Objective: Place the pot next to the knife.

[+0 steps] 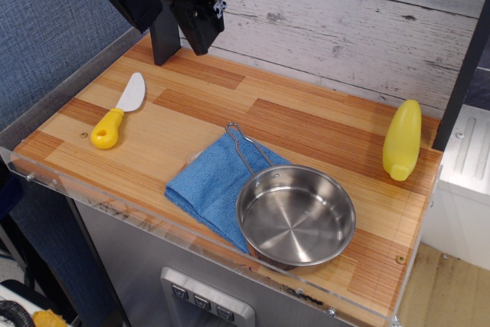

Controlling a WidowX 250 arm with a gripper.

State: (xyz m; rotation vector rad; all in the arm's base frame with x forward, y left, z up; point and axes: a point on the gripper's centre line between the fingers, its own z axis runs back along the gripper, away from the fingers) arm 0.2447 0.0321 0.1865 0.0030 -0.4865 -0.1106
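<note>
The pot (296, 216) is a shallow shiny steel pan at the front right of the wooden table, resting partly on a blue cloth (213, 184). Its thin wire loop handle (241, 145) points back-left over the cloth. The knife (119, 111), with a yellow handle and short white blade, lies at the left side of the table, well apart from the pot. My gripper (184, 40) is black and hangs high over the back left corner, behind the knife. Its fingers (200, 32) point down, stand apart and hold nothing.
A yellow plastic bottle (403, 140) lies at the back right edge. A grey plank wall runs behind the table (306, 124). A clear plastic lip runs along the front edge. A dark post stands at the right.
</note>
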